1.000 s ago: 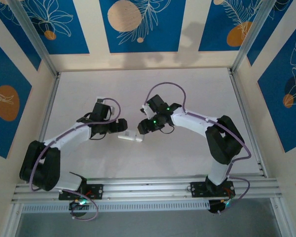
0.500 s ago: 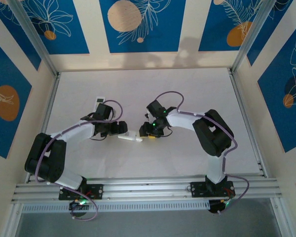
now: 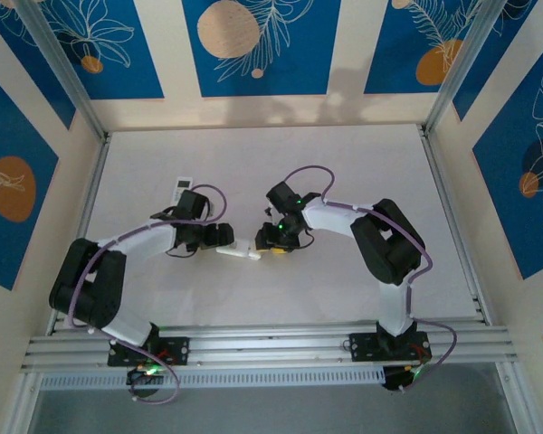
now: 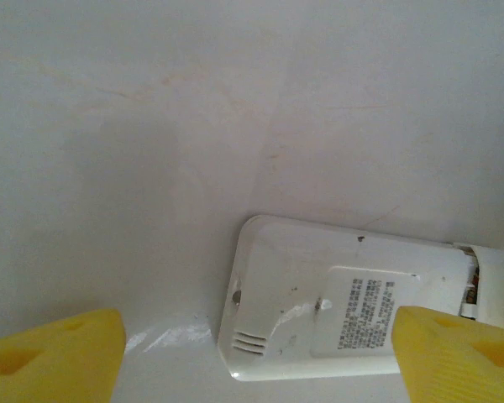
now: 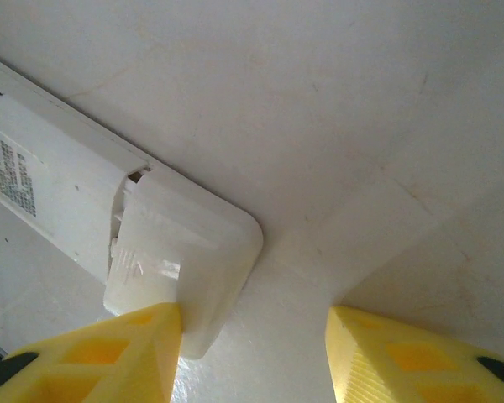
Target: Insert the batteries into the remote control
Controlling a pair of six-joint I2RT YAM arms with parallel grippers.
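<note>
I am working over the plain white table (image 3: 344, 172), where both arms are reaching in toward the middle. The flat white plastic remote control (image 3: 240, 253) is lying there back-up, between the two wrists.

The left gripper (image 4: 256, 336) is hovering over the vented end with its yellow jaws released and wide, gripping nothing. The right gripper (image 5: 254, 323) is also standing open, with one finger (image 5: 109, 344) resting against the remote's other end.

There the small white sliding battery cover (image 5: 164, 243) is sitting ajar, so I am judging the cover step to be in hand. Whether batteries are lying beneath it I cannot tell.

Next I am expecting to clamp the body with the left, then push the cover along its track.
</note>
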